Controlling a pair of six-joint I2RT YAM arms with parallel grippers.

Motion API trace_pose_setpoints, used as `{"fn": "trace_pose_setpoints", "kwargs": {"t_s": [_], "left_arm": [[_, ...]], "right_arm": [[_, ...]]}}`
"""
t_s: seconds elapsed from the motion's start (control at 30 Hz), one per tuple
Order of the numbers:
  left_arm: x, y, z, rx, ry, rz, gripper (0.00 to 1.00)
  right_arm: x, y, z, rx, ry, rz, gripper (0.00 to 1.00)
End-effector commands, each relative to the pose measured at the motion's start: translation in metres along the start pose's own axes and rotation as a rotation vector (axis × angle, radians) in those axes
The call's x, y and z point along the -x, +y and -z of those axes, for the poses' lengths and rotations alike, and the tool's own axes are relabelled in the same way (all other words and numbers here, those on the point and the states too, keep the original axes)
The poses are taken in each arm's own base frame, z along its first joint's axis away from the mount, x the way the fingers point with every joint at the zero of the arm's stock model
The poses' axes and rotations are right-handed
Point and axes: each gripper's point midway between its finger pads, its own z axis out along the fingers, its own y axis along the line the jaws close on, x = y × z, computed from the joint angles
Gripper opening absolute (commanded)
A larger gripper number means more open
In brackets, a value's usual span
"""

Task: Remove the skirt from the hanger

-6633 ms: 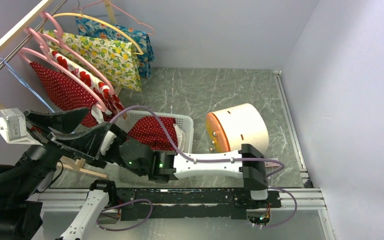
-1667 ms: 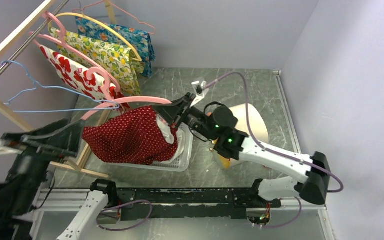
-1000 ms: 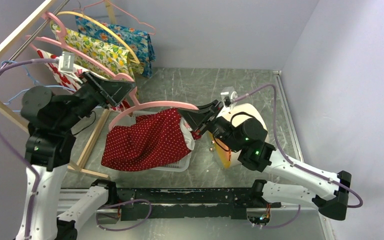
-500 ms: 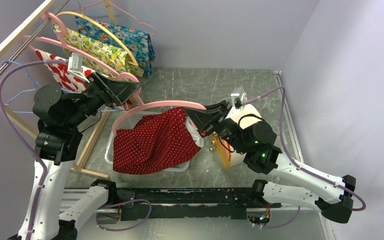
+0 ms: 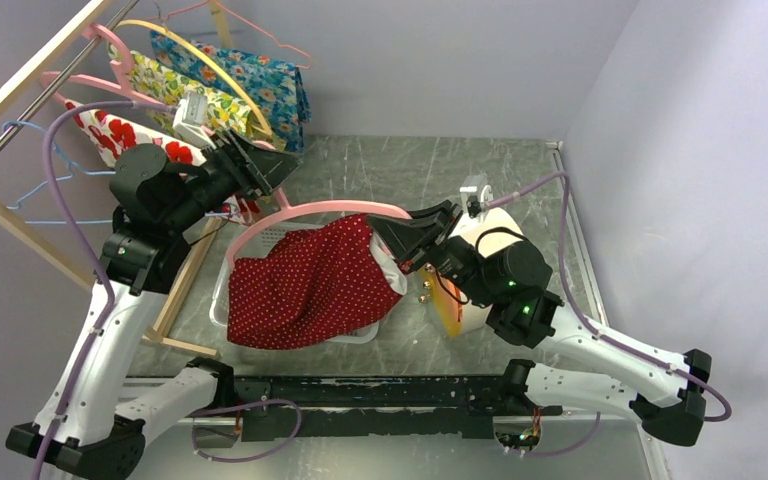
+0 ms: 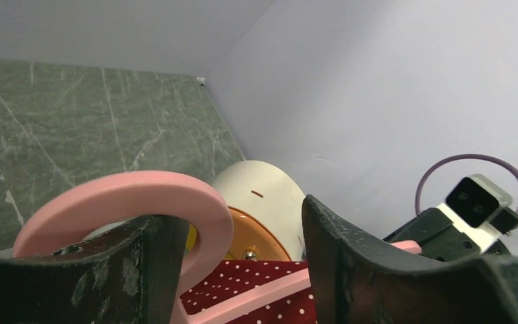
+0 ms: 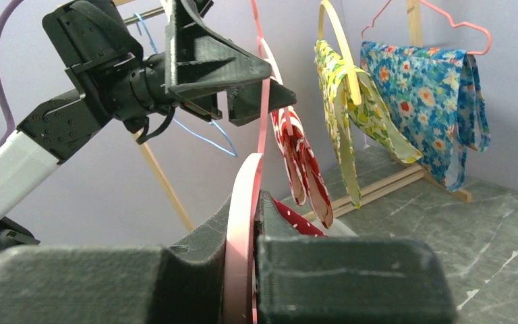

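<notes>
Over the basket (image 5: 218, 306) the skirt (image 5: 310, 285) hangs from the pink hanger (image 5: 310, 210), which my right claw (image 5: 407, 232) clenches at one end to keep it level. My left claw (image 5: 265, 175), released, has swung across from beside the rack (image 5: 30, 62), its jaws spread at the hanger's hook end, ready to grip.

Four skirts (image 5: 310, 285), one basket (image 5: 365, 334), two arms (image 5: 110, 330).
</notes>
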Motion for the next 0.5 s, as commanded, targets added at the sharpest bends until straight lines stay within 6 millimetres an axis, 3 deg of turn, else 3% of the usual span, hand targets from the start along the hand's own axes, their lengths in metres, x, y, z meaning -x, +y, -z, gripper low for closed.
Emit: {"fn": "trace_pose_setpoints", "kwargs": {"t_s": [0.0, 0.13, 0.33, 0.37, 0.47], "left_arm": [[0.002, -0.017, -0.009, -0.018, -0.024, -0.051, 0.62], [0.002, -0.017, -0.015, 0.013, -0.038, -0.079, 0.51], [0.005, -0.017, -0.011, 0.017, -0.082, -0.098, 0.26], [0.005, -0.018, -0.009, 0.013, -0.088, -0.095, 0.21], [0.002, -0.018, -0.007, 0.0, -0.087, -0.089, 0.13]], "right_arm": [[0.027, 0.007, -0.007, 0.021, -0.06, 0.024, 0.0], [0.01, 0.008, -0.005, 0.037, 0.012, 0.044, 0.0], [-0.024, 0.01, 0.018, 0.091, 0.137, 0.061, 0.0], [-0.031, 0.012, 0.022, 0.106, 0.163, 0.06, 0.04], [-0.049, 0.012, 0.032, 0.117, 0.262, 0.063, 0.29]]}}
